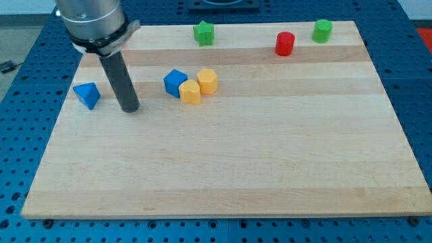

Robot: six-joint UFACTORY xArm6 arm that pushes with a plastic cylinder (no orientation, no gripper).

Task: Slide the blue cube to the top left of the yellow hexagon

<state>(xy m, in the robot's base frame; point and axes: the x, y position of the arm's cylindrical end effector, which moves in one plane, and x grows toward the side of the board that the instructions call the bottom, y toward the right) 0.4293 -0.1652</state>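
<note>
The blue cube (175, 82) sits on the wooden board at the upper left of centre, touching the left side of a yellow block (190, 92). The yellow hexagon (207, 80) stands just right of the cube, above and right of the other yellow block. My tip (130, 108) rests on the board to the left of the blue cube and slightly lower, with a gap between them. A blue triangular block (86, 95) lies to the left of my tip.
A green star-shaped block (204, 32) sits near the view's top edge. A red cylinder (285, 44) and a green cylinder (322, 31) stand at the top right. The wooden board (236, 162) lies on a blue perforated table.
</note>
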